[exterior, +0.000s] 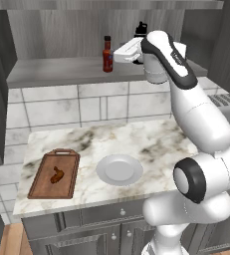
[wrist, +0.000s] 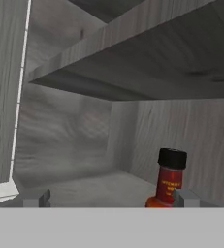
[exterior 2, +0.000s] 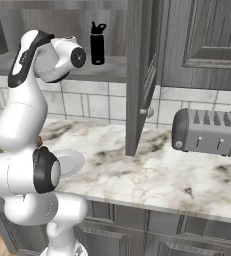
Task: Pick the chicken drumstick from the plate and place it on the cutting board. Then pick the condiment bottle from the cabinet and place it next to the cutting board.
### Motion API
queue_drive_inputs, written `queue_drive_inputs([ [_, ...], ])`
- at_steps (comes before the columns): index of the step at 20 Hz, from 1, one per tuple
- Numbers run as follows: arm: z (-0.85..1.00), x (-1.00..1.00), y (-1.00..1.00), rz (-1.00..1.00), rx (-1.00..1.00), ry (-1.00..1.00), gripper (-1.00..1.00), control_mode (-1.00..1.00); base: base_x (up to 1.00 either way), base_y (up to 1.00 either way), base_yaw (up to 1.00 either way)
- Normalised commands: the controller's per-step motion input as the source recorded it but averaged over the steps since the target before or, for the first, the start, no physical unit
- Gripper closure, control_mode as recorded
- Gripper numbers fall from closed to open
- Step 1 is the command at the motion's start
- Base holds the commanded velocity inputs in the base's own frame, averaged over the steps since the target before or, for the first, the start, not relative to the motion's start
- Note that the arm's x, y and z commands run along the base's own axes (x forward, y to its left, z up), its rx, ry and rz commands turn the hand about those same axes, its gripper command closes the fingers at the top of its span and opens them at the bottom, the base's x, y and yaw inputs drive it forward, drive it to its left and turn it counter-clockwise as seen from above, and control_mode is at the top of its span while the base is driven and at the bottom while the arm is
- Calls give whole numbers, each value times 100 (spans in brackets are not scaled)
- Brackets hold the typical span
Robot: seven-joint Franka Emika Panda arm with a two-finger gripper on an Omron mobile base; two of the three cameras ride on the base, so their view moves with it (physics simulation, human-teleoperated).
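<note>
The two small dark fingertips (wrist: 36,198) stand wide apart at the bottom of the hand view, released; the gripper (wrist: 108,199) points into the grey wood-grain cabinet recess (wrist: 74,140). Just inside the right-hand fingertip stands the slim red condiment bottle with a dark cap and a label (wrist: 168,180), upright on the flat grey shelf (wrist: 89,189), close to that finger, though contact cannot be told. From the left base view the white hand reaches over the shelf and ends just right of the bottle, which stands near the shelf's front edge. A taller all-black bottle (exterior 2: 97,44) stands further along the same shelf, behind the arm. Below on the marbled white countertop (exterior: 151,139) lies the rectangular reddish-brown wooden cutting board with a handle (exterior: 55,174), and on it rests the small reddish-brown chicken drumstick (exterior: 57,175). The round light grey-white plate (exterior: 119,169) sits just right of the board. A grey toaster (exterior 2: 205,132) stands well apart on the counter.
</note>
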Motion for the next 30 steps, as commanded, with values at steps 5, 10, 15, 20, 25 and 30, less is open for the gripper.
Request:
queue_drive_inputs([
  [5, -5, 7, 4, 0, 0, 0, -100, -100, 0, 0, 0],
  [10, -8, 7, 2, 0, 0, 0, -100, -100, 0, 0, 0],
  [15, -7, 8, 0, 0, 0, 0, -100, -100, 0, 0, 0],
  [20, -1, 8, 1, 0, 0, 0, -100, -100, 0, 0, 0],
  [25, 0, 5, 6, 0, 0, 0, -100, -100, 0, 0, 0],
  [30, 0, 5, 6, 0, 0, 0, -100, -100, 0, 0, 0],
])
